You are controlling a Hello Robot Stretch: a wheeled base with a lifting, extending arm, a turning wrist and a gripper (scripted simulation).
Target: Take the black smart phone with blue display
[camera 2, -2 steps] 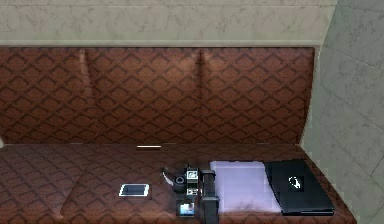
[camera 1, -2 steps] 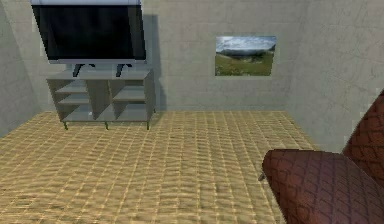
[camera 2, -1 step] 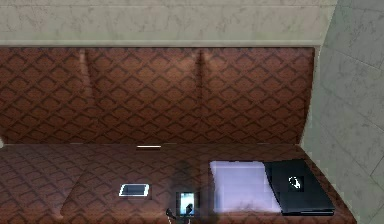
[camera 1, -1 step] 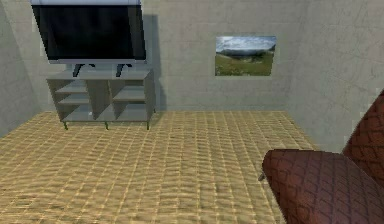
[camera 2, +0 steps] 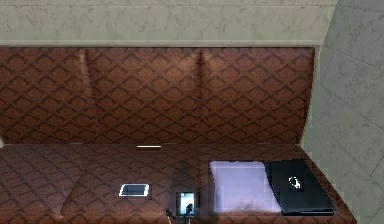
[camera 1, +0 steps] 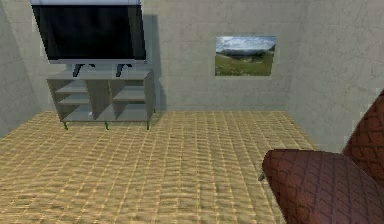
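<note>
1. Hand: cannot tell whether it grips anything or is slack.
2. Sofa (camera 2: 150, 95): red-brown and diamond-quilted, it runs across the arm side view. Its seat carries all the small things. Judgement: the base stands alongside it, so the approach looks done.
3. TV (camera 1: 90, 32) on its stand (camera 1: 105, 98), far across the floor in the forward view. No part of the job.
4. Laptop (camera 2: 300, 188): black, on the seat toward the right, with a lilac sheet (camera 2: 243, 186) touching its left edge.
5. White phone (camera 2: 133, 190): grey face, on the seat left of the target. The wrong one; leave it.
6. Phone (camera 2: 186, 203): black with a blue display, lying flat on the seat near the view's bottom edge, between the white phone and the lilac sheet and apart from both. Judgement: not yet lifted, so reach, grasp and lift all remain.
</note>
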